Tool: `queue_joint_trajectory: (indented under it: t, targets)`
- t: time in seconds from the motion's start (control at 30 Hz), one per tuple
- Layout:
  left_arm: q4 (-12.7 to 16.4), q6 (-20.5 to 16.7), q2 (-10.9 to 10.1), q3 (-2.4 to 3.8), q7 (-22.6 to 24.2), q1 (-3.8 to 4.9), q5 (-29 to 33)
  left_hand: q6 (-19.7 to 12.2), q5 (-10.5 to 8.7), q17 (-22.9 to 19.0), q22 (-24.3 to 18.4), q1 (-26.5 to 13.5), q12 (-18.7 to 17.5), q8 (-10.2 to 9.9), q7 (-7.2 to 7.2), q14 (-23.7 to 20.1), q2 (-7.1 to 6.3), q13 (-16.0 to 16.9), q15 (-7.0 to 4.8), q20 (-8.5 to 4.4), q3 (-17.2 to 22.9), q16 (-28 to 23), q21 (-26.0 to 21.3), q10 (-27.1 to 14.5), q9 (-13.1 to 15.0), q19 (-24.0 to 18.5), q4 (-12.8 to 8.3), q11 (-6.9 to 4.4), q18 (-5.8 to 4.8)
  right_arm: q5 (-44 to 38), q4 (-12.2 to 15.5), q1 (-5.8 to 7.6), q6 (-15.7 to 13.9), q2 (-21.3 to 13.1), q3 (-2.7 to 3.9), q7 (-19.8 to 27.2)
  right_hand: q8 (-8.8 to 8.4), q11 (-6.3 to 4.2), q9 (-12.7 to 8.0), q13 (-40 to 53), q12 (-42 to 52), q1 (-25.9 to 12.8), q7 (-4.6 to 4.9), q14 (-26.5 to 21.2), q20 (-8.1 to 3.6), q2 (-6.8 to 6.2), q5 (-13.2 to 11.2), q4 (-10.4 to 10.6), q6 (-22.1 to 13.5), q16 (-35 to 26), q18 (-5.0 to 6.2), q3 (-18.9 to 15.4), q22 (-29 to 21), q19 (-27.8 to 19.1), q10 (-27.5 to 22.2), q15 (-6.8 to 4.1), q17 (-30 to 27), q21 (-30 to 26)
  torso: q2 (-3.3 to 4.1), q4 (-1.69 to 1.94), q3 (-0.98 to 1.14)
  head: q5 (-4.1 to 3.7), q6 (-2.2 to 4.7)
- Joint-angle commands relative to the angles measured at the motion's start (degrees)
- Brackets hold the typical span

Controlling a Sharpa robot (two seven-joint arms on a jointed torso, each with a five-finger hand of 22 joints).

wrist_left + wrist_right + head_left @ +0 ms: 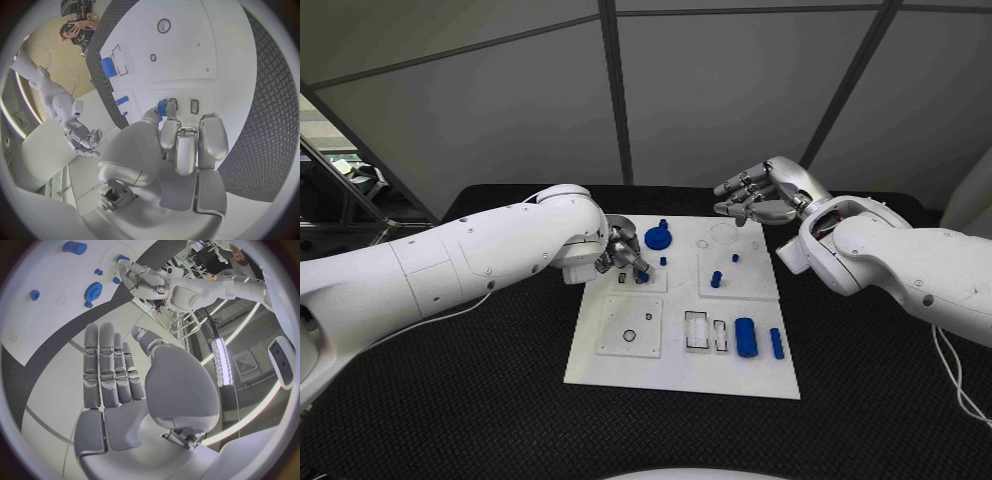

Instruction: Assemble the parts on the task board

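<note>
Currently my left hand (620,252) is lowered over the far-left part of the white rectangular task board (678,375), its silver fingers curled around a small blue peg (162,107). My left wrist view shows that peg pinched between thumb and fingertips, just above a small rectangular slot (194,106) in the board.

My right hand (759,195) hovers above the board's far edge, holding nothing. Its fingers are straight and lie side by side, with the thumb set apart, as my right wrist view shows (115,385).

Between my 2 hands, near the board's far edge, stands a blue toothed gear wheel (658,238). Just beside it a tiny blue stud (662,261) sits on the board. Toward the right half, a short blue upright pin (715,279) and a smaller blue stud (734,257) stand near each other.

Closer to me, a fat blue cylinder (746,337) and a thin blue bar (776,343) lie side by side on the board's right portion, next to 2 narrow rectangular recesses (695,331). A raised white square plate with a round hole (630,327) occupies the near-left part. The board rests on a black textured table (444,400).
</note>
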Motion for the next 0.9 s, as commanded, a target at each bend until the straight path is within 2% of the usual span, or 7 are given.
queue_joint_trajectory:
  t: [0.03, 0.13, 0.27, 0.43, 0.57, 0.73, 0.9]
  targets:
    - [1.52, -3.24, -1.11, 0.03, 0.18, 0.04, 0.77, 0.64, -0.14, 13.28, 0.12, 3.07, 6.69, -0.32, -0.16, 5.43, 2.33, 9.54, -0.15, 0.12, 2.53, 0.15, -0.14, 2.67, 0.18, -0.20, -2.15, -2.12, -2.52, 0.46, -0.06, 0.13, -0.08, -0.01, 0.05, 0.86, -0.07, -0.01, -0.08, -0.08, 0.15, -0.32, 0.00, -0.47, 0.10, -0.12, -0.16, -0.01, -0.26, 0.26, 0.11, -0.09, 0.05, 0.19, -0.50, -0.01, 0.10, 0.00, 0.01, 0.17, 0.04, 0.11, 0.02]
    - [3.04, -4.76, -2.26, 0.03, 0.39, -0.03, -0.12, 0.79, -0.17, 13.43, 0.34, 2.94, 6.68, -0.39, -0.18, 5.48, 1.94, 9.56, -0.16, 0.12, 3.05, 0.27, -0.06, 2.73, 0.41, -0.07, -2.59, -2.15, -2.55, 0.57, -0.13, 0.12, -0.06, -0.12, 0.05, 0.97, -0.07, 0.00, -0.08, -0.09, 0.16, -0.39, 0.00, -0.49, 0.11, -0.09, -0.20, 0.03, -0.27, 0.28, 0.11, -0.11, 0.05, 0.18, -0.52, 0.00, 0.14, -0.01, 0.02, 0.28, -0.02, 0.25, 0.22]
    - [5.03, -7.35, -3.75, 0.03, 0.74, -0.34, -2.08, 1.13, -0.05, 13.67, 0.90, 2.67, 6.70, -0.54, -0.23, 5.57, 1.39, 9.60, -0.24, 0.08, 4.02, 0.48, 0.20, 2.88, 0.72, 0.30, -3.32, -2.21, -2.64, 0.68, -0.32, 0.12, -0.04, -0.17, 0.05, 1.05, -0.07, 0.00, -0.08, -0.09, 0.16, -0.39, 0.00, -0.49, 0.11, -0.09, -0.20, 0.03, -0.27, 0.28, 0.11, -0.11, 0.05, 0.18, -0.52, 0.00, 0.14, -0.01, 0.01, 0.59, 0.16, 0.36, 0.19]
    - [6.65, -9.71, -4.90, 0.02, 0.64, -0.97, -3.49, 1.48, 0.22, 13.85, 1.40, 2.08, 6.65, -0.80, -0.26, 5.63, 0.88, 9.61, -0.31, 0.01, 5.32, 0.64, 0.42, 3.01, 1.03, 0.64, -4.05, -2.26, -2.73, 0.77, -0.51, 0.11, 0.08, -0.13, 0.04, 1.15, -0.07, 0.02, -0.08, -0.11, 0.18, -0.54, 0.01, -0.54, 0.12, -0.05, -0.25, 0.09, -0.28, 0.31, 0.11, -0.14, 0.05, 0.17, -0.55, 0.02, 0.21, -0.04, 0.05, 0.78, 0.31, 0.39, 0.01]
    - [7.33, -11.08, -5.10, 0.02, -0.03, -1.58, -5.39, 1.64, 0.38, 13.90, 1.60, 1.61, 6.68, -0.99, -0.27, 5.65, 0.60, 9.65, -0.34, -0.02, 6.13, 0.68, 0.50, 3.10, 1.21, 0.78, -4.43, -2.28, -2.76, 0.86, -0.57, 0.11, 0.18, -0.16, 0.04, 1.22, -0.07, 0.02, -0.08, -0.11, 0.18, -0.54, 0.01, -0.54, 0.12, -0.05, -0.25, 0.09, -0.28, 0.31, 0.11, -0.14, 0.05, 0.17, -0.55, 0.02, 0.21, -0.04, 0.07, 0.66, 0.24, 0.53, -0.05]
    - [7.47, -11.58, -4.80, 0.02, -0.66, -2.08, -6.60, 1.98, 0.60, 13.90, 1.82, 0.31, 6.55, -1.44, -0.28, 5.66, -0.12, 9.66, -0.36, -0.06, 8.11, 0.68, 0.52, 3.19, 1.64, 0.91, -5.30, -2.30, -2.79, 0.90, -0.56, 0.10, 0.24, -0.16, 0.04, 1.25, -0.07, 0.02, -0.08, -0.11, 0.18, -0.54, 0.01, -0.54, 0.12, -0.05, -0.25, 0.09, -0.28, 0.31, 0.11, -0.14, 0.05, 0.17, -0.55, 0.02, 0.21, -0.04, 0.11, 0.47, 0.25, 0.57, -0.10]
    - [7.25, -11.60, -4.36, 0.02, -0.89, -2.32, -7.12, 1.98, 0.60, 13.90, 1.82, 0.29, 6.54, -1.44, -0.28, 5.66, -0.13, 9.66, -0.36, -0.06, 8.13, 0.68, 0.52, 3.19, 1.64, 0.91, -5.31, -2.30, -2.79, 0.92, -0.54, 0.10, 0.27, -0.20, 0.04, 1.23, -0.07, 0.02, -0.08, -0.11, 0.18, -0.54, 0.01, -0.54, 0.12, -0.05, -0.25, 0.09, -0.28, 0.31, 0.11, -0.14, 0.05, 0.17, -0.55, 0.02, 0.21, -0.04, 0.07, 0.56, 0.24, 0.42, -0.19]
